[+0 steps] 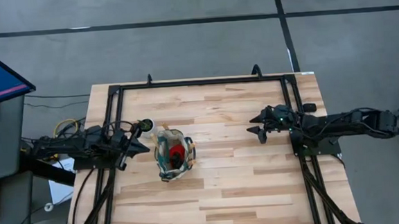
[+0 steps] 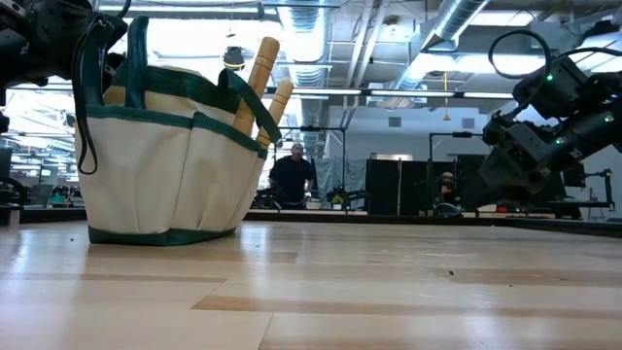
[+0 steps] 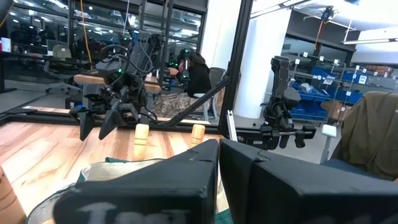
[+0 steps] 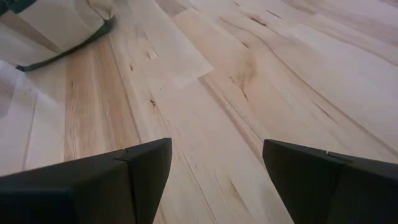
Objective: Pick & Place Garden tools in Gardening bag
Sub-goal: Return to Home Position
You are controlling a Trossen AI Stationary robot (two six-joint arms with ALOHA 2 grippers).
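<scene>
The beige gardening bag (image 1: 174, 155) with green trim stands on its base at the table's left middle. Out of its open top stick several light wooden tool handles (image 2: 259, 76); the high view shows a red-and-black tool (image 1: 176, 152) inside. My left gripper (image 1: 143, 142) is shut and hovers level just left of the bag's rim; the handle tips (image 3: 142, 134) show past its fingers (image 3: 205, 180). My right gripper (image 1: 257, 131) is open at the table's right, tipped down over bare wood (image 4: 211, 93), with nothing between its fingers.
A small round dark-topped white pot (image 1: 147, 124) stands just beyond my left gripper, on the far side. A black frame (image 1: 205, 82) runs along the table's far, left and right sides. Bare wood (image 1: 225, 187) lies between the bag and my right arm. People show in the room behind.
</scene>
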